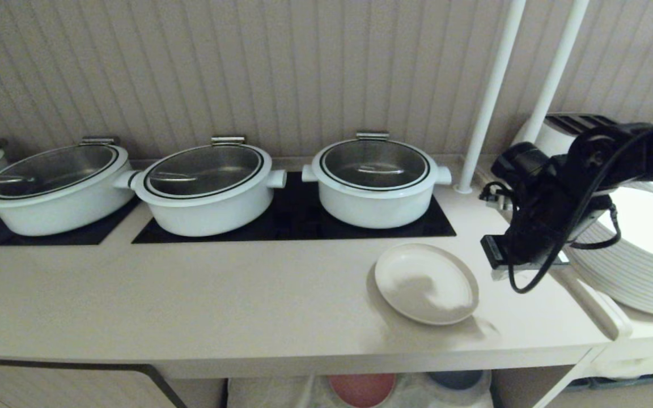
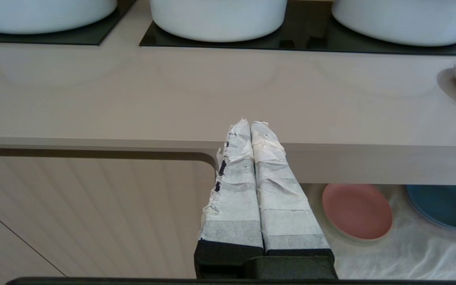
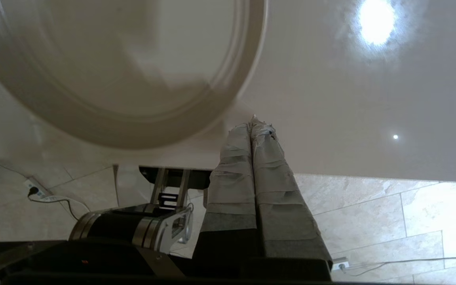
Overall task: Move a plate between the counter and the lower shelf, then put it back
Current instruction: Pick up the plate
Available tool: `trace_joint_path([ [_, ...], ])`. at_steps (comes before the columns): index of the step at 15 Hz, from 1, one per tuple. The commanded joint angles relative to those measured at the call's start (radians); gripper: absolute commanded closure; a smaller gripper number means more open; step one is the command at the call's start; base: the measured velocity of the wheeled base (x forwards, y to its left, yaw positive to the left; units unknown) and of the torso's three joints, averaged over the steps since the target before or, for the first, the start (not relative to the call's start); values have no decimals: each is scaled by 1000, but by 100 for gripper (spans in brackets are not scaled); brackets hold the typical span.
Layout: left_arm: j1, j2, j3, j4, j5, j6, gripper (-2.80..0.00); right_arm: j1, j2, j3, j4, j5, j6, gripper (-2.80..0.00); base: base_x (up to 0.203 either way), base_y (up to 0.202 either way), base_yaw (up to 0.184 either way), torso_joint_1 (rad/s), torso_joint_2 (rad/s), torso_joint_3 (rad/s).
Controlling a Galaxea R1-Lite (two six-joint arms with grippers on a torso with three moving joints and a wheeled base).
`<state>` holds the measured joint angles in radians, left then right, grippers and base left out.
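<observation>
1. Whitish wrinkled cloth covers the floor of the lower shelf [image 2: 406,253], the nearest part of the scene, under the counter edge. On it lie a pink plate [image 2: 356,211] and a blue plate [image 2: 441,206]. The cream plate I am meant to move is not down there.

2. My left gripper [image 2: 251,123] is parked low in front of the counter's front edge, its taped fingers pressed together and holding nothing.

3. The counter [image 1: 190,300] is a long, smooth beige top. The plate [image 1: 425,282] sits flat on it towards the right end, a little back from the front edge and just in front of the black glass panel [image 1: 298,221].

4. The plate looks small, round, matte cream, with a low upright rim. It is empty. A soft shadow falls across its middle.

5. My right gripper [image 3: 256,120] is over the counter just beside the plate, on its right. Its taped fingers are closed together on nothing and do not touch the rim.

6. Judging by this, the plate is at rest on the counter and free of my grip. I cannot tell from this moment alone whether the trip to the shelf is finished or not yet begun.

7. Farther back, four white lidded pots [image 1: 374,181] stand on the glass panels against a ribbed wall. To the far right is a tall stack of glossy white plates [image 1: 644,266].
</observation>
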<state>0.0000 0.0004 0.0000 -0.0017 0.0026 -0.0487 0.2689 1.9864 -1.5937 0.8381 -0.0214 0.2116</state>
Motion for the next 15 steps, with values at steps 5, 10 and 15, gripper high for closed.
trace_joint_path([
  [5, 0, 0, 0, 0, 0, 0, 0, -12, 117, -109, 3, 12, 62, 0, 0, 0, 0, 0, 0, 0],
  [10, 0, 0, 0, 0, 0, 0, 0, -43, 162, -172, -14, 35, 90, 0, 0, 0, 0, 0, 0, 0],
  [15, 0, 0, 0, 0, 0, 0, 0, -60, 178, -187, -14, 32, 86, 0, 0, 0, 0, 0, 0, 0],
])
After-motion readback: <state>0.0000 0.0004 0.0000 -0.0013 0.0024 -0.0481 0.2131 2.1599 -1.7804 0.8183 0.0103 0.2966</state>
